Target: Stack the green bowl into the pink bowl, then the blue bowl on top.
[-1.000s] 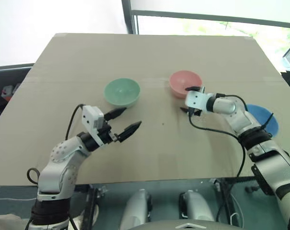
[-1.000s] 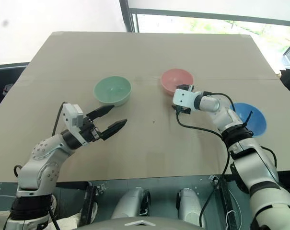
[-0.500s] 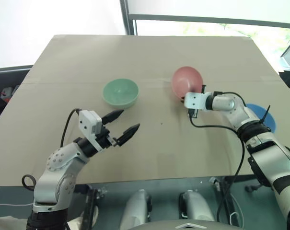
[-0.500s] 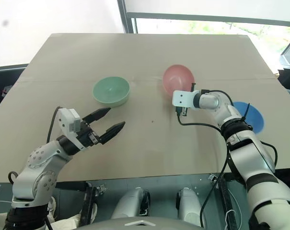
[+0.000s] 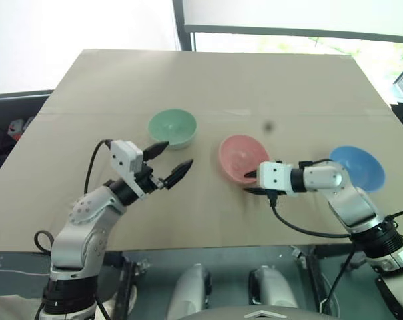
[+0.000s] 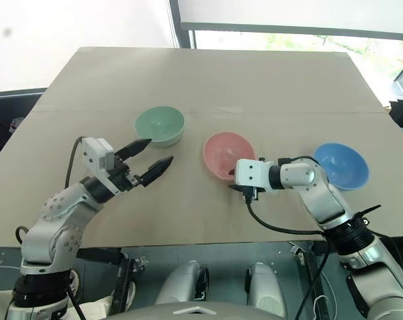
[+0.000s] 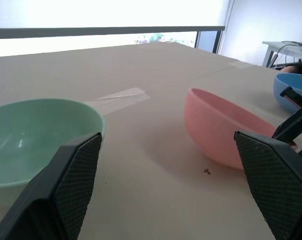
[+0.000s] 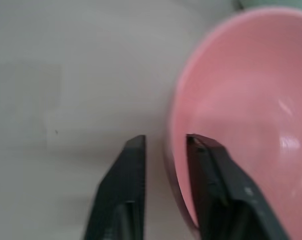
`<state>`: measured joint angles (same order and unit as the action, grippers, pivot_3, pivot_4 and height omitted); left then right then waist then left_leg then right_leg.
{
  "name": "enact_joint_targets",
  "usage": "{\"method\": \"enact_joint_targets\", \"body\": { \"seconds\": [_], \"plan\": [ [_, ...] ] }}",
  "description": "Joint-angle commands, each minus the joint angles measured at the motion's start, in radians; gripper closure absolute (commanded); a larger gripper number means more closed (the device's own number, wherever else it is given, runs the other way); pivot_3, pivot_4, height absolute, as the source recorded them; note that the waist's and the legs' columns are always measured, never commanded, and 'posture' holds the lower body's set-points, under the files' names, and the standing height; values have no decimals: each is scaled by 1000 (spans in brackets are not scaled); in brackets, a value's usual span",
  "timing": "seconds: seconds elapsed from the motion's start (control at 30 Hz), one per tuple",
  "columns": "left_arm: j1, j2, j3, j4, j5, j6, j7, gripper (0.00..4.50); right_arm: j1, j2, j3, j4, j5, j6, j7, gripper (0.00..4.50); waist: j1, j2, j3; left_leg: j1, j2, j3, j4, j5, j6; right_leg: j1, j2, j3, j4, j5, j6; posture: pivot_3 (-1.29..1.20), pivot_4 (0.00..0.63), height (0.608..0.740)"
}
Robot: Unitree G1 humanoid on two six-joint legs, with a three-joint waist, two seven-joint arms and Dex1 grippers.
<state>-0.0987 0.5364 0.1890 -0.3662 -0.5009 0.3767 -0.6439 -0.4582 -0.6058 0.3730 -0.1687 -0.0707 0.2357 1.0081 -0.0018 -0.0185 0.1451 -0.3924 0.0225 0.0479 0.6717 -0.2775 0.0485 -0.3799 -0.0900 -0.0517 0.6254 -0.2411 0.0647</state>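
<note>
Green bowl (image 5: 172,127) upright on table (image 5: 214,80), untouched, far-left of pink bowl (image 5: 242,159); blue bowl (image 5: 358,167) well apart at right edge.
Left gripper (image 5: 169,164) spread wide, empty, hovering just short of green bowl, near rim.
Right gripper (image 5: 249,182) at pink bowl's near rim; fingers (image 8: 133,180) parted either side of wall, apparently let go; contact unclear.
Risk: right fingers snag rim on pulling away, tipping or dragging pink bowl; thin smooth green rim may slip from pinch.
</note>
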Motion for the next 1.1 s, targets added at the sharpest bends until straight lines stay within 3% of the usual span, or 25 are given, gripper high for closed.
{"method": "enact_joint_targets", "body": {
  "seconds": [0.03, 0.07, 0.13, 0.27, 0.43, 0.47, 0.5, 0.57, 0.67, 0.8, 0.97, 1.1],
  "plan": [
    [-62, 34, -18, -33, 104, 38, 102, 0, 18, -11, -79, -126, 29, 67, -38, 993, 3, 0, 0, 0, 0, 0, 0, 0, 0, 0, 0, 0, 0, 0, 0, 0, 150, 740],
    [-98, 46, -32, -36, 135, 64, 131, 0, 37, -2, -122, -180, 59, 104, -63, 575, 7, 0, 0, -1, 0, 0, 0, 0, 0, -1, 0, 0, -1, 0, 0, 0, 150, 740],
    [-153, 73, -58, -34, 181, 133, 167, 0, 64, 18, -182, -263, 105, 169, -100, 575, 17, 0, 0, -5, 0, -1, 0, 0, 0, -2, 0, -1, 0, 0, 0, 0, 150, 740],
    [-327, 250, -271, 32, 364, 231, 73, 0, 155, 51, -306, -450, 210, 307, -173, 575, 21, -1, 1, -6, -2, -2, -1, 0, 0, -2, 1, -4, -1, 0, 0, 0, 150, 740],
    [-467, 265, -480, 186, 502, 248, -18, 0, 194, 84, -333, -536, 227, 396, -283, 575, 15, 0, 1, -5, -3, -1, -1, 0, 0, -2, 3, -2, -1, 0, 1, 0, 150, 740],
    [-487, 259, -513, 222, 527, 234, -32, 515, 194, 87, -334, -544, 225, 402, -300, 549, 13, 0, 1, -5, -3, 0, -1, 0, -1, -2, 3, -2, -1, 0, 1, 0, 150, 740],
    [-504, 251, -532, 248, 542, 219, -43, 745, 195, 88, -336, -553, 225, 408, -314, 549, 13, 0, 1, -4, -3, 0, -1, 0, -1, -3, 3, -1, -1, 0, 1, 0, 150, 740],
    [-533, 233, -546, 290, 563, 200, -53, 1812, 198, 83, -341, -568, 230, 414, -334, 549, 14, 0, 1, -4, -2, 1, -1, 0, -1, -3, 4, -1, -1, -1, 1, 0, 150, 740],
    [-568, 216, -549, 332, 588, 166, -66, 2760, 213, 79, -367, -593, 246, 422, -356, 549, 17, -1, 1, -6, -2, 0, -1, 0, 0, -4, 3, -1, 0, 0, 1, 0, 150, 740],
    [-593, 208, -542, 375, 606, 116, -94, 4480, 257, 71, -397, -626, 271, 420, -373, 549, 19, -1, 1, -7, -3, 0, -1, 0, 1, -4, 3, -1, 0, 0, 1, 0, 150, 740],
    [-624, 177, -489, 362, 548, 61, -155, 4480, 307, 69, -436, -659, 307, 417, -388, 549, 17, -1, 1, -8, -3, 0, 0, 0, 1, -4, 3, -1, 0, 0, 1, 0, 150, 740],
    [-664, 117, -388, 207, 276, 71, -357, 4480, 365, 64, -527, -691, 355, 425, -401, 549, 20, -2, 2, -8, -1, -1, 1, 0, 1, -4, 2, -1, 0, 0, 1, 0, 150, 740]
  ]
}}
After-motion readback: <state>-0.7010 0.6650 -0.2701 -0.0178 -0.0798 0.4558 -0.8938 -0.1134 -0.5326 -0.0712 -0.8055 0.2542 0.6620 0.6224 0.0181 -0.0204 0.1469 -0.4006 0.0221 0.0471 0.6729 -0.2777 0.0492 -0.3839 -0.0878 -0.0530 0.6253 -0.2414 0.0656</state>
